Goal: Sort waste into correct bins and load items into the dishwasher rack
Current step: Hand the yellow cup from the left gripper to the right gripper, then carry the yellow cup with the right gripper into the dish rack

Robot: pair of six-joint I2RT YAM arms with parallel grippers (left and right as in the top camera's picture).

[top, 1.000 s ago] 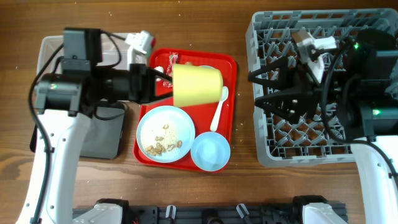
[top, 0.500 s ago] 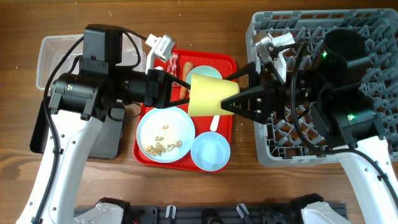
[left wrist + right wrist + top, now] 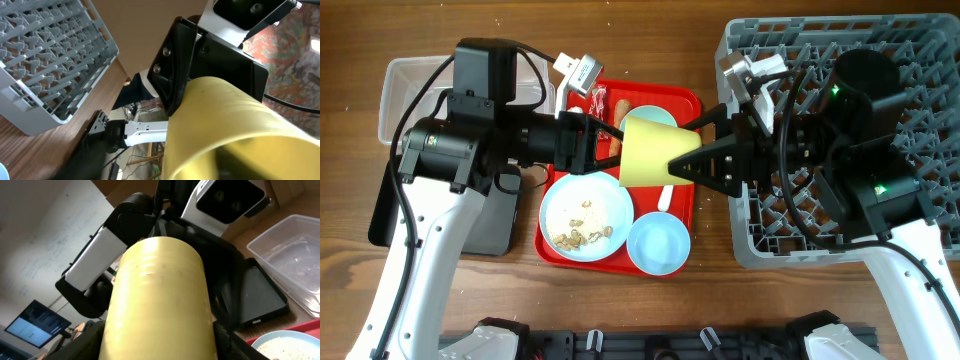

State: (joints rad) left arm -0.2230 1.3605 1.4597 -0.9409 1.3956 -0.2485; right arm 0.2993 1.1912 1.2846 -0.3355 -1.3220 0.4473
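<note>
From overhead, the yellow cup (image 3: 655,152) hung on its side mid-counter above the red tray (image 3: 543,243), the left gripper (image 3: 612,148) opening at its mouth end and the right gripper (image 3: 682,152), reaching from the dishwasher rack (image 3: 750,240) at the right edge, spread wide around its base. The left wrist view showed the cup (image 3: 240,130) filling the lower right. In the right wrist view it (image 3: 160,300) lay between open jaws.

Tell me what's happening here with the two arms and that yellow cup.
It looks like a handover. The left tool has let go of the yellow cup, on its side in the air above the red tray, and the right tool straddles the cup's other end; whether it grips yet is unclear. The pale blue plate with crumbs and the pale blue bowl sit on the tray. The grey rack stands to the right.
</note>
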